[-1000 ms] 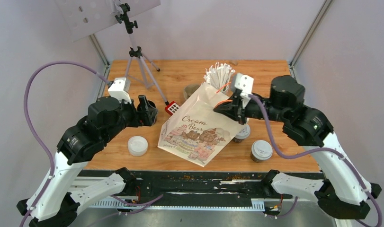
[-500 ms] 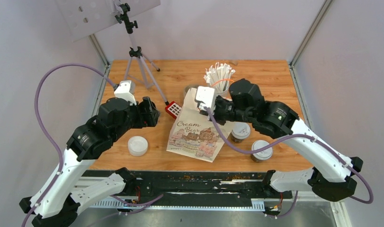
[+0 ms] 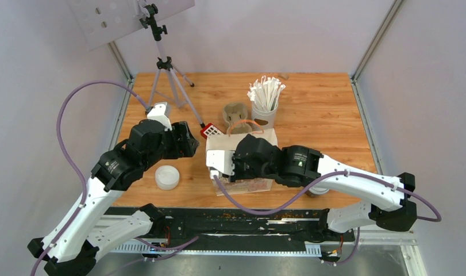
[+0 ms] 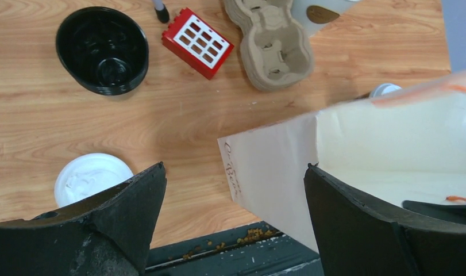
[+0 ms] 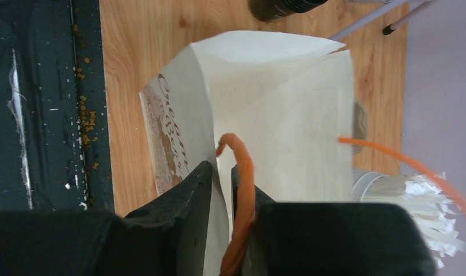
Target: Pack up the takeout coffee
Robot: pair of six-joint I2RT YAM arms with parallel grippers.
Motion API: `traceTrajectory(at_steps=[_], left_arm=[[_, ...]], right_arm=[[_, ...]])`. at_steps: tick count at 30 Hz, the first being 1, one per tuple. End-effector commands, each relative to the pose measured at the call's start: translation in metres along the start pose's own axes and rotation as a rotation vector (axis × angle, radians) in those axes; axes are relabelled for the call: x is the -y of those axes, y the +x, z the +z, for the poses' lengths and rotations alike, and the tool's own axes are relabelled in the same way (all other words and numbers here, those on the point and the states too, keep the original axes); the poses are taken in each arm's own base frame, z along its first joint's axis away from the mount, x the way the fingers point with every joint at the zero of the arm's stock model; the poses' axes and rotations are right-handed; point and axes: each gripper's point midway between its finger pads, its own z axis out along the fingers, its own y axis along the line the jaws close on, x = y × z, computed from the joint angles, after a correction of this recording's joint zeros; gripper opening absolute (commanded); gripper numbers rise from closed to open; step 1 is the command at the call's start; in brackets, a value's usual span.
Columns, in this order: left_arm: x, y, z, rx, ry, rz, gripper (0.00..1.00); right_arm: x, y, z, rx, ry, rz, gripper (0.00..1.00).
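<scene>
A cream paper bag (image 3: 249, 137) printed "Cream Bear", with orange handles, stands open at the table's front middle. My right gripper (image 5: 222, 169) is starting to open at the bag's near wall (image 5: 276, 98), next to one orange handle (image 5: 243, 184). My left gripper (image 4: 233, 172) is open and empty, held above the bag's left edge (image 4: 276, 155); in the top view it (image 3: 184, 141) is just left of the bag. One coffee cup's white lid (image 4: 385, 89) peeks past the bag. In the top view my right arm hides the cups, except a sliver (image 3: 318, 190).
A beige pulp tray (image 3: 235, 112) and a white cup of wrapped sticks (image 3: 265, 98) stand behind the bag. A red block (image 4: 197, 41), an empty black cup (image 4: 102, 49) and a loose white lid (image 3: 167, 176) lie to the left. A tripod (image 3: 164, 63) stands at back left.
My right arm swung left and toward the front edge with the bag, which went from tilted to upright. My left gripper moved down.
</scene>
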Motion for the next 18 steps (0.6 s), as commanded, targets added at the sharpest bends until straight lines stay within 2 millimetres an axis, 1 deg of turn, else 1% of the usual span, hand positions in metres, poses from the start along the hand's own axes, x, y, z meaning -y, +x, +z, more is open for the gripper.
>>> traceTrajectory(at_steps=[1,2,4,7,12,13,14,15,18], left_arm=[[0.022,-0.003,-0.006,-0.005,0.124,0.007,0.96],[0.025,-0.002,-0.006,-0.008,0.144,0.018,0.96],[0.031,0.000,-0.007,-0.013,0.188,0.028,0.96],[0.041,0.003,-0.009,-0.029,0.240,0.020,0.95],[0.056,0.004,-0.012,-0.053,0.313,0.019,0.94],[0.059,0.004,-0.012,-0.057,0.331,0.017,0.93],[0.063,0.005,-0.013,-0.068,0.350,0.018,0.93],[0.066,0.005,-0.012,-0.074,0.365,0.018,0.93],[0.071,0.007,-0.013,-0.097,0.385,0.018,0.94]], right_arm=[[0.000,-0.014,0.000,0.024,0.060,0.071,0.26],[0.001,-0.016,-0.002,0.032,0.062,0.087,0.32],[0.004,-0.023,-0.008,0.057,0.068,0.110,0.40],[0.013,-0.037,-0.024,0.109,0.089,0.148,0.53],[0.023,-0.054,-0.049,0.218,0.131,0.242,0.73],[0.024,-0.056,-0.052,0.240,0.135,0.265,0.80],[0.023,-0.057,-0.054,0.259,0.132,0.279,0.92],[0.022,-0.059,-0.057,0.277,0.130,0.294,0.99],[0.022,-0.063,-0.063,0.331,0.133,0.354,1.00]])
